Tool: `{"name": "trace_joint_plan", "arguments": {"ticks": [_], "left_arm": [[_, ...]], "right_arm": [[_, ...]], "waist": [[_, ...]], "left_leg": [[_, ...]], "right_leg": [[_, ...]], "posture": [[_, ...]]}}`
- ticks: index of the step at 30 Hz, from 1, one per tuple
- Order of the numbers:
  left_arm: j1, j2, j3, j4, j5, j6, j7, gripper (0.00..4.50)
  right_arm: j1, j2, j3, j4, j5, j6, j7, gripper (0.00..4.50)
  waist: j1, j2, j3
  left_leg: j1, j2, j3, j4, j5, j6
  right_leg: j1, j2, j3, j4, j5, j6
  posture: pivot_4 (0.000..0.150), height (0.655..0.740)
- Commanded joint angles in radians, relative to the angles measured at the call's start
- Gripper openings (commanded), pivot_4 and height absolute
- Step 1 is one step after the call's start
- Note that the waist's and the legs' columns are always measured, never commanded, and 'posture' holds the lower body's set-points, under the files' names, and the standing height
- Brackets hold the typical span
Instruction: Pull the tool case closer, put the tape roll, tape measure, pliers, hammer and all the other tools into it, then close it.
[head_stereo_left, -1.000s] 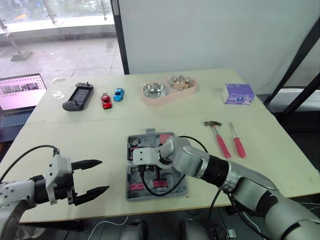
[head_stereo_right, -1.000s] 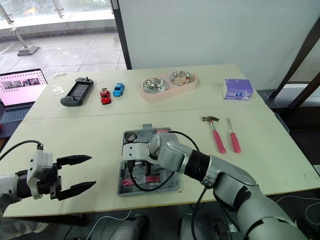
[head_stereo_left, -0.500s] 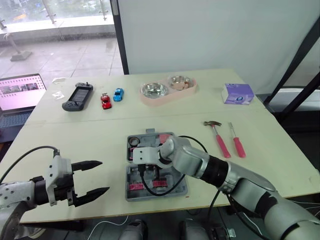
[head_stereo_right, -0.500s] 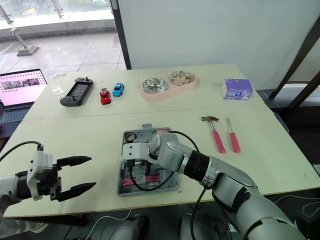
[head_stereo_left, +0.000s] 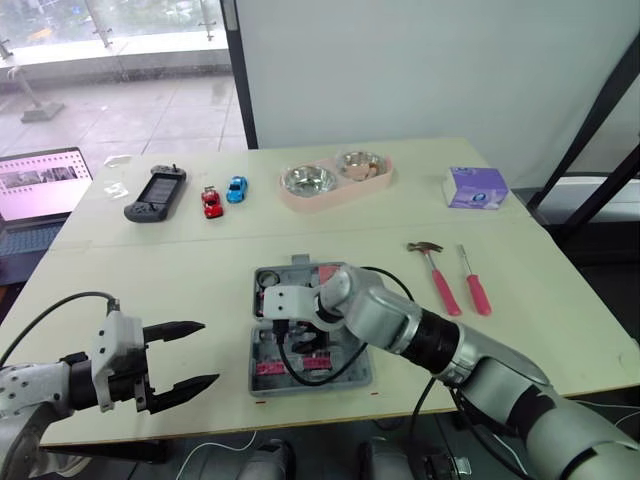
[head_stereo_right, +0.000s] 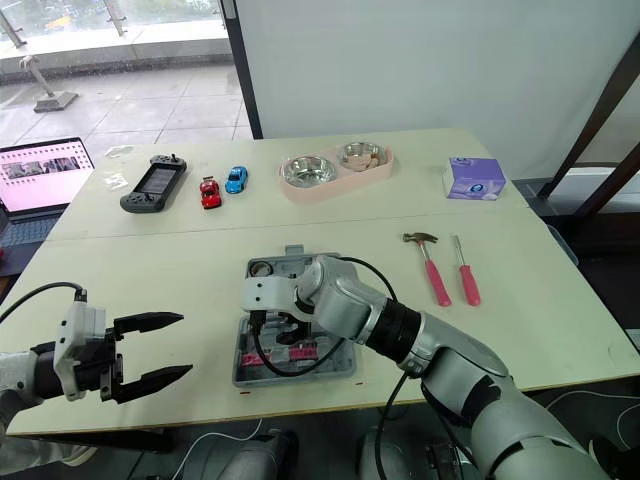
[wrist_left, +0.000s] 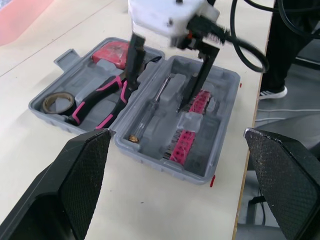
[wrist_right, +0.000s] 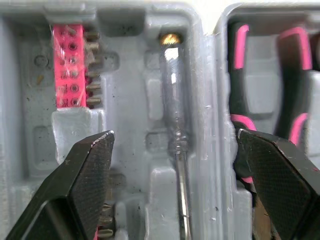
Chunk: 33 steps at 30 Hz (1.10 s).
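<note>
Open grey plastic tool case (wrist_left: 220, 110) lies flat at the table's front edge, roughly mid-width.

In the hinged half farther from the edge:
- brownish tape roll (wrist_left: 55, 103)
- black-and-pink pliers (wrist_left: 102, 102)
- red tape measure (wrist_left: 112, 50)

In the nearer half:
- clear-handled screwdriver (wrist_right: 175, 125), seated in its slot
- pink strip of driver bits (wrist_right: 70, 75)

Right gripper (wrist_left: 161, 95) is down inside the case with its fingers spread and nothing between them. One finger (wrist_left: 134, 60) is on the pliers side, the other over the bit-strip side, with the clear screwdriver between them. Contact with the plastic: cannot tell.

Left gripper (head_stereo_left: 208, 352) hangs over the front-left corner of the table, claw apart and empty, well clear of the case.

Outside the case, toward the right edge: steel-headed hammer with pink handle (head_stereo_left: 437, 270). A pink-handled screwdriver (head_stereo_left: 475, 285) lies just beside it, not touching.

Along the far edge:
- purple box (head_stereo_left: 477, 188), right
- pink twin-bowl feeder (head_stereo_left: 335, 180), middle
- blue toy car (head_stereo_left: 237, 189), red toy car (head_stereo_left: 211, 202) and black game controller (head_stereo_left: 155, 193), left
</note>
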Motion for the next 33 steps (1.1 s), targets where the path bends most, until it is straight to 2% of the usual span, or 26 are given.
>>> {"name": "trace_joint_plan", "arguments": {"ticks": [1, 4, 5, 6, 7, 8, 11, 13, 16, 21, 33], "left_arm": [[0.002, 0.005, 0.027, -0.029, -0.020, 0.003, 0.003, 4.50], [0.005, 0.003, 0.027, -0.030, -0.018, 0.002, 0.006, 4.50], [0.005, 0.002, 0.026, -0.031, -0.018, 0.002, 0.007, 4.50], [0.006, 0.002, 0.027, -0.031, -0.019, 0.003, 0.008, 4.50], [0.007, 0.002, 0.027, -0.032, -0.019, 0.003, 0.008, 4.50], [0.008, 0.002, 0.027, -0.033, -0.018, 0.003, 0.009, 4.50], [0.010, 0.001, 0.028, -0.035, -0.020, 0.004, 0.011, 4.50], [0.009, 0.002, 0.029, -0.034, -0.021, 0.004, 0.012, 4.50], [0.009, 0.001, 0.028, -0.035, -0.021, 0.004, 0.014, 4.50], [0.003, 0.003, 0.026, -0.031, -0.020, 0.005, 0.014, 4.50], [-0.004, 0.000, 0.022, -0.035, -0.019, 0.012, 0.020, 4.50]], "right_arm": [[0.014, 0.009, -0.082, -0.069, 0.027, 0.020, -0.014, 4.21], [0.066, 0.012, -0.152, -0.108, 0.037, -0.017, -0.062, 4.21], [0.085, 0.015, -0.173, -0.115, 0.042, -0.012, -0.077, 3.70], [0.099, 0.014, -0.185, -0.121, 0.045, -0.015, -0.084, 3.44], [0.122, 0.018, -0.206, -0.131, 0.056, -0.020, -0.094, 2.99], [0.144, 0.027, -0.229, -0.140, 0.069, -0.027, -0.106, 2.36], [0.206, 0.027, -0.253, -0.161, 0.081, -0.094, -0.129, 1.08], [0.249, 0.035, -0.274, -0.154, 0.085, -0.130, -0.158, 0.03], [0.328, 0.038, -0.292, -0.137, 0.086, -0.225, -0.196, 0.03], [0.373, 0.042, -0.287, -0.098, 0.078, -0.278, -0.216, 0.03], [0.394, 0.041, -0.266, 0.029, 0.042, -0.272, -0.243, 0.03]], "waist": [[0.001, 0.000, 0.000], [0.002, 0.000, 0.000], [0.003, 0.000, 0.000], [0.003, 0.000, 0.000], [0.003, 0.000, 0.000], [0.003, 0.000, 0.000], [0.003, 0.000, 0.000], [0.001, 0.000, 0.000], [0.003, 0.000, 0.000], [0.002, 0.000, 0.000], [0.002, -0.001, 0.000]], "left_leg": [[0.000, 0.000, 0.000, 0.000, 0.000, 0.000], [0.000, 0.000, 0.000, 0.000, 0.000, 0.000], [0.000, 0.000, 0.000, 0.000, 0.000, 0.000], [0.000, 0.000, 0.000, 0.000, 0.000, 0.000], [0.000, 0.000, 0.000, 0.000, 0.000, 0.000], [0.000, 0.000, 0.000, 0.000, 0.000, 0.000], [0.000, 0.000, 0.000, 0.000, 0.000, 0.000], [0.000, 0.000, 0.000, 0.000, 0.000, 0.000], [0.000, 0.000, 0.000, -0.001, 0.000, 0.000], [0.000, 0.000, 0.000, -0.001, 0.000, 0.000], [0.000, 0.000, 0.000, -0.001, 0.000, 0.000]], "right_leg": [[0.000, 0.000, 0.000, 0.000, 0.000, 0.000], [0.000, 0.000, 0.000, 0.000, 0.000, 0.000], [0.000, 0.000, 0.000, 0.000, 0.000, 0.000], [0.000, 0.000, 0.000, 0.000, 0.000, 0.000], [0.000, 0.000, 0.000, 0.000, 0.000, 0.000], [0.000, 0.000, 0.000, 0.000, 0.000, 0.000], [0.000, 0.000, 0.000, 0.000, 0.000, 0.000], [0.001, 0.000, 0.000, 0.000, 0.000, 0.000], [0.001, 0.000, 0.000, 0.000, 0.000, 0.000], [0.001, 0.000, 0.000, -0.001, 0.000, 0.000], [0.002, 0.000, 0.000, -0.001, 0.000, 0.000]], "posture": [[0.150, 0.7233], [0.150, 0.7233], [0.150, 0.7233], [0.150, 0.7233], [0.150, 0.7233], [0.150, 0.7233], [0.150, 0.7233], [0.150, 0.7233], [0.150, 0.7233], [0.150, 0.7233], [0.150, 0.7233]]}}
